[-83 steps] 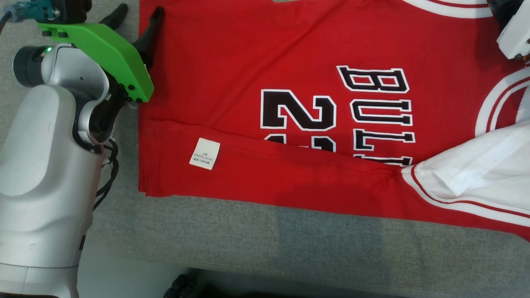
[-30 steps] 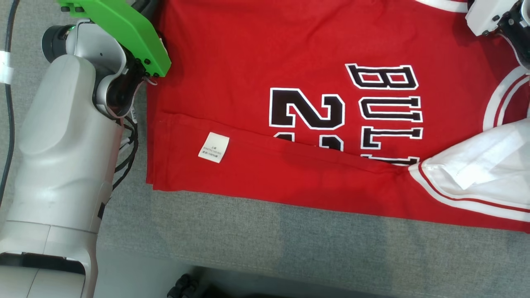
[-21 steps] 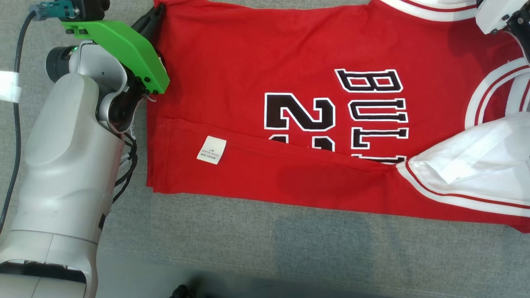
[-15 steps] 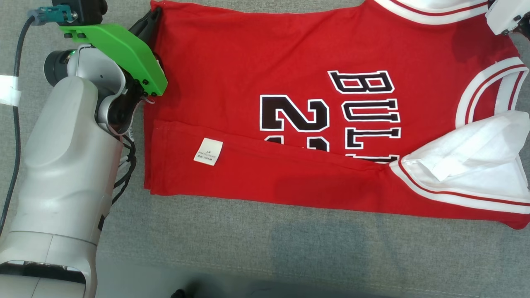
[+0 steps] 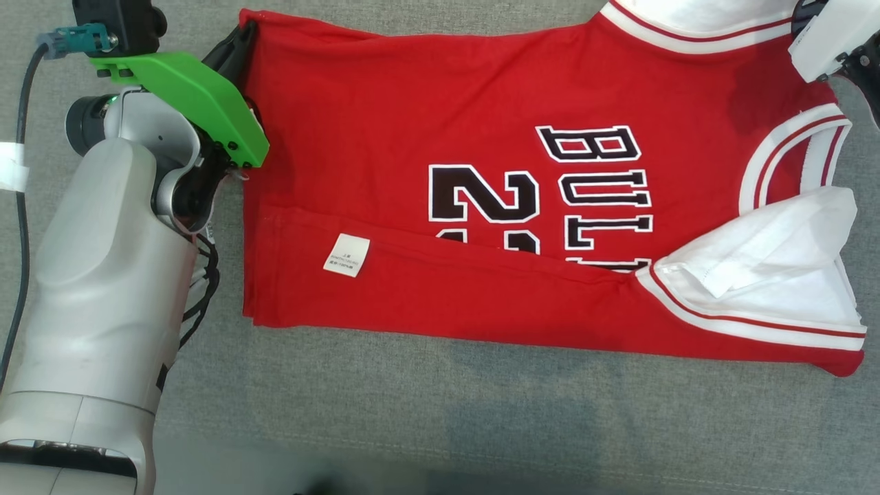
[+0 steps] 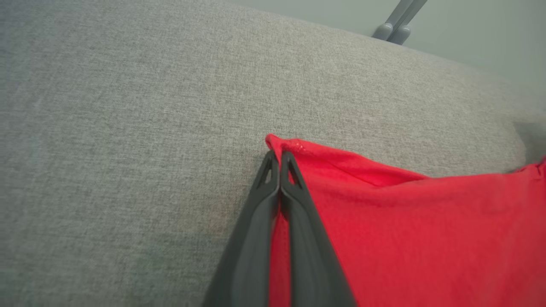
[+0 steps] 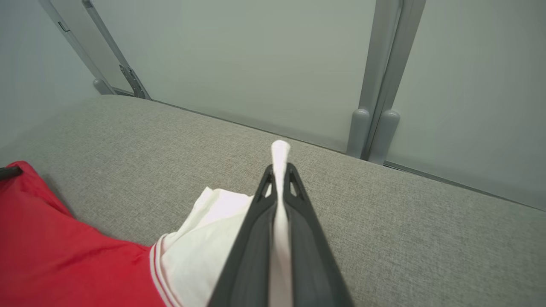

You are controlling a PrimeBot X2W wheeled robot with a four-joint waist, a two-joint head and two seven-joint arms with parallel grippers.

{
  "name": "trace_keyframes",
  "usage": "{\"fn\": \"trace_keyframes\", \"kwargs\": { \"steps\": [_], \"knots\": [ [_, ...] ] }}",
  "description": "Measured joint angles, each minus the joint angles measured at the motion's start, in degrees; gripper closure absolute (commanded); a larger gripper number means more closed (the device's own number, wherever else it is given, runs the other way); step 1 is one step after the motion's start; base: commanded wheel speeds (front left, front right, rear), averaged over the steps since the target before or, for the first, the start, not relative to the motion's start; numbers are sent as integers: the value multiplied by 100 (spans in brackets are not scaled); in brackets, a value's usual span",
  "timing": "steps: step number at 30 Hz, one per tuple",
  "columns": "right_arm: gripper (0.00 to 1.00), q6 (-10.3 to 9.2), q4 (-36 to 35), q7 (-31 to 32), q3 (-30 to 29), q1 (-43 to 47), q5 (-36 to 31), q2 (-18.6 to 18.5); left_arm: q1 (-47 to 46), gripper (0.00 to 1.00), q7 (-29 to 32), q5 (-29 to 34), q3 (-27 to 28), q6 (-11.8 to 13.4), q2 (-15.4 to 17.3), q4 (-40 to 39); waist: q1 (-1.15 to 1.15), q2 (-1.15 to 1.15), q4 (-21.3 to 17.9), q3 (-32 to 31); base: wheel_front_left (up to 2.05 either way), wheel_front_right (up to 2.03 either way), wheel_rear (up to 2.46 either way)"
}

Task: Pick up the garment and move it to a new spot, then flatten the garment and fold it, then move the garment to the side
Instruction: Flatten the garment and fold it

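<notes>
The garment (image 5: 481, 103) is a red jersey with black lettering and white sleeves, spread on a grey cloth surface (image 5: 481, 412). Its near edge is folded over the lettering, showing a white label (image 5: 347, 256). My left gripper (image 5: 237, 38) is at the far left corner, and the left wrist view shows the left gripper (image 6: 279, 155) shut on that red corner (image 6: 405, 221). At the far right the right arm's white wrist (image 5: 821, 38) hangs over the shoulder. In the right wrist view my right gripper (image 7: 280, 168) is shut on white sleeve cloth (image 7: 204, 230).
The grey surface ends near the bottom of the head view, with pale floor (image 5: 240, 467) below. A strip of white tape (image 5: 10, 167) and a dark cable (image 5: 20, 137) lie at the far left. Pale wall panels with grey posts (image 7: 375, 128) stand behind the surface.
Both grippers keep their hold. The garment's far edge and right end have come into the picture, drawn toward me and leftward; the head view has also shifted.
</notes>
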Motion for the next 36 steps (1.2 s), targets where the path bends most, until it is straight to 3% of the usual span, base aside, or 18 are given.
{"fn": "trace_keyframes", "kwargs": {
  "steps": [21,36],
  "knots": [
    [100,51,-265,-110,129,425,248,-190,397,100,-169,-201,-124,-2,126,73,0,0,-43,-463,0,0,0],
    [100,52,-478,-143,119,433,300,-260,350,100,-226,-235,-162,-7,237,-57,0,0,-226,-423,0,0,0]
  ]
}}
